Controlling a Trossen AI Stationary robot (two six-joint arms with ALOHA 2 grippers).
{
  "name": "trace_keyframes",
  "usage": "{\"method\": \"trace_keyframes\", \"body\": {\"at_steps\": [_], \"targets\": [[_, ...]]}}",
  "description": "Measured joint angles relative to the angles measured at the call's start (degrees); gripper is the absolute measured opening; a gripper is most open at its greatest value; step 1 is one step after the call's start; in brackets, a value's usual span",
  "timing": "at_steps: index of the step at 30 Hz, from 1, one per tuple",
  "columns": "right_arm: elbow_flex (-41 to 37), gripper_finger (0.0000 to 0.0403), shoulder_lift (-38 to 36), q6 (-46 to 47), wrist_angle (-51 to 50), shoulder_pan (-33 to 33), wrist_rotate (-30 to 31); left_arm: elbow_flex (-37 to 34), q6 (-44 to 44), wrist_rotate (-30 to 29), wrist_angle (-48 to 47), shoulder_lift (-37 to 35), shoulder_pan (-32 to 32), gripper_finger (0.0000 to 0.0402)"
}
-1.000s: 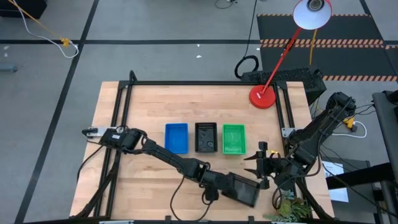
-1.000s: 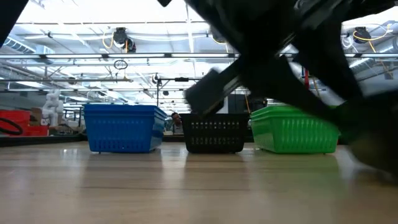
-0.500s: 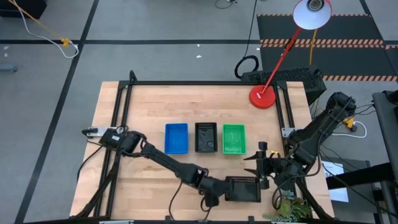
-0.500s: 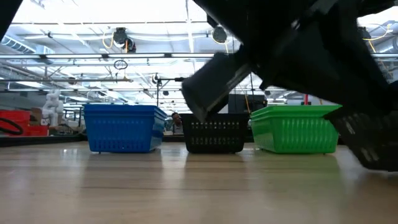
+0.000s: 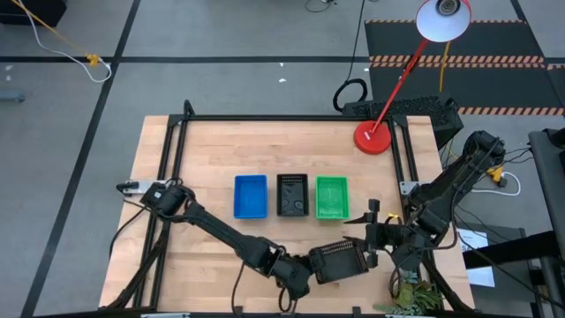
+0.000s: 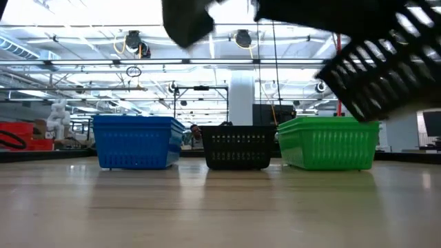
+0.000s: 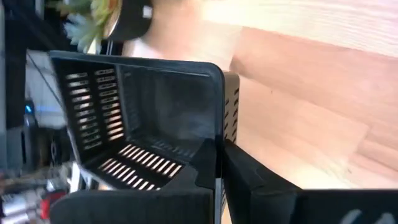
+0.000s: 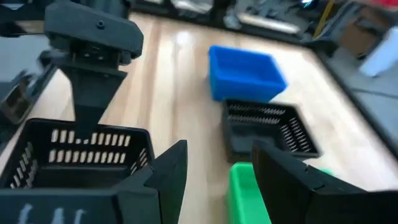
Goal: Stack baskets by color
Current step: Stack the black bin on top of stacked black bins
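One left gripper point(image 5: 311, 270) clamps black basket point(image 5: 340, 261) aloft.

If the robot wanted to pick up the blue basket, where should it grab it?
Probably a long side wall of the blue basket, with the jaws coming straight down from above, one inside and one outside. It stands upright with its open top up, its walls are thin, and there is bare table on the side away from the black basket.

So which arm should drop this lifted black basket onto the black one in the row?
Left. Its claw is shut on the raised black basket; it likely only needs carrying to the black stack. The right claw is open, empty, beside it.
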Motion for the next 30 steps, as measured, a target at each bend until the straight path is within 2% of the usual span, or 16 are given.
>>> {"method": "trace_keyframes", "body": {"at_steps": [3,10,14,20,22,30], "targets": [[0.6,0.0171,-0.5,-0.2,0.2,1.6,4.8,0.0,-3.7,-1.6,-2.7,-2.0,-0.3,0.0011],[1.0,0.0158,-1.5,0.0,0.2,6.4,11.5,0.0,-13.1,-9.0,-12.4,-7.5,-0.2,0.0010],[1.0,0.0116,-1.6,0.2,0.1,8.2,15.2,0.0,-18.8,-12.4,-18.4,-10.3,0.3,0.0006],[1.0,0.0024,-1.6,-0.3,0.2,9.0,15.8,0.0,-27.8,-16.7,-25.0,-14.0,1.3,0.0012],[1.0,0.0006,-1.6,-0.9,0.5,9.0,16.8,0.0,-29.9,-17.8,-27.1,-14.5,1.7,0.0009],[1.0,0.0010,-1.6,-2.6,0.5,9.4,18.6,0.4,-34.6,-19.6,-29.8,-15.8,2.9,0.0007]]}}
